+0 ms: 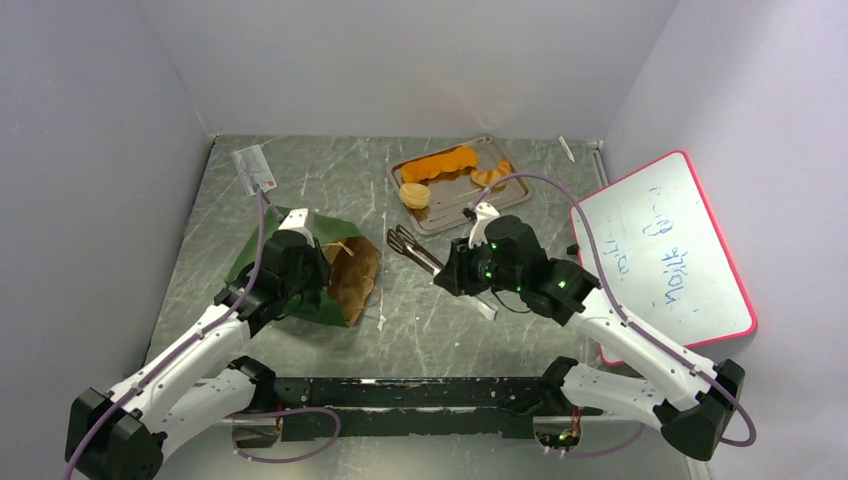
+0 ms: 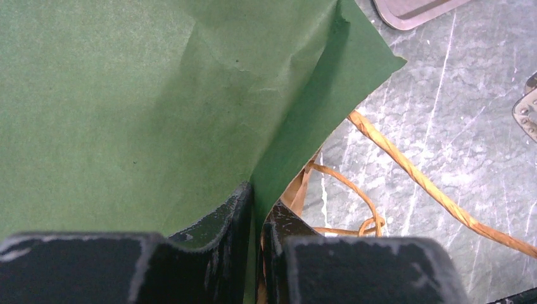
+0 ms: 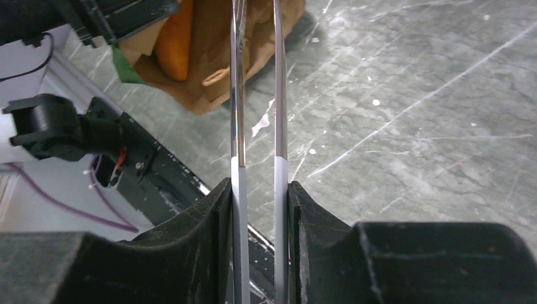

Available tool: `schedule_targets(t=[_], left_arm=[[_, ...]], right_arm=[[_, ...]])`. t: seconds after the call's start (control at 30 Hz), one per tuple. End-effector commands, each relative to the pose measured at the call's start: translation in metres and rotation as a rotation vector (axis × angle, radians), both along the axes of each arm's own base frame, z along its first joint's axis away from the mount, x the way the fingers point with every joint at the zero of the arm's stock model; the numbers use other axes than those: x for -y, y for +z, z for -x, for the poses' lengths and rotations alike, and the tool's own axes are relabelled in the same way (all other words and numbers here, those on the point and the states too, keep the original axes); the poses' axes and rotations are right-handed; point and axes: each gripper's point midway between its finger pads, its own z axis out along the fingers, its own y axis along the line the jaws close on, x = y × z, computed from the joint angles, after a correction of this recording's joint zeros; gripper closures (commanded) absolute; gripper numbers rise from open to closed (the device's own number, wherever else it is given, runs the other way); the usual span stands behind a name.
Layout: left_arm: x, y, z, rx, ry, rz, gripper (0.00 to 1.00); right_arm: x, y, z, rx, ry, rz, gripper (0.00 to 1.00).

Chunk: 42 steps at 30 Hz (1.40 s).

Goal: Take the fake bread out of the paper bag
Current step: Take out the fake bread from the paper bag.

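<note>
The dark green paper bag (image 1: pixel 352 280) lies on its side at the left of the table, its brown mouth facing right. My left gripper (image 2: pixel 258 196) is shut on the bag's green edge (image 2: pixel 126 95). Its tan cord handle (image 2: pixel 411 171) trails on the table. My right gripper (image 3: pixel 258 190) is shut on metal tongs (image 3: pixel 235 95), whose tips (image 1: pixel 400 240) point toward the bag's mouth. One orange piece of fake bread (image 3: pixel 174 44) shows inside the bag. A baguette (image 1: pixel 440 163), a pale bun (image 1: pixel 415 195) and a croissant (image 1: pixel 492 175) lie on the tray.
The grey metal tray (image 1: pixel 460 208) sits at the back centre. A whiteboard with a red rim (image 1: pixel 665 255) leans at the right. A small white packet (image 1: pixel 254 168) lies at the back left. Walls close in the table on three sides.
</note>
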Motion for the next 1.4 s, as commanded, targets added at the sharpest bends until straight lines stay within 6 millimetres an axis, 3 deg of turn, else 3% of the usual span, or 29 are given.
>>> schedule_targets(t=[0.0, 0.17, 0.4, 0.53, 1.0, 1.27, 1.37], left_arm=[[0.011, 0.01, 0.001, 0.021, -0.067, 0.033, 0.93], [0.009, 0.016, 0.007, 0.019, -0.069, 0.037, 0.93], [0.003, 0.023, 0.015, 0.02, -0.06, 0.039, 0.93], [0.003, 0.029, 0.02, 0.02, -0.064, 0.055, 0.93], [0.005, 0.056, 0.03, 0.013, -0.06, 0.114, 0.93], [0.008, 0.051, 0.039, -0.044, -0.064, 0.134, 0.93], [0.007, 0.052, 0.041, -0.048, -0.056, 0.147, 0.93]], right_arm=[[-0.017, 0.021, 0.017, -0.011, 0.113, -0.071, 0.71], [-0.039, 0.017, 0.033, -0.046, 0.189, -0.107, 0.71], [-0.074, -0.003, 0.06, -0.078, 0.28, -0.103, 0.71], [-0.09, -0.013, 0.066, -0.087, 0.299, -0.099, 0.71], [-0.144, -0.046, 0.043, -0.168, 0.306, -0.124, 0.71], [-0.158, -0.041, 0.007, -0.278, 0.273, -0.264, 0.71], [-0.168, -0.038, 0.003, -0.293, 0.299, -0.278, 0.71]])
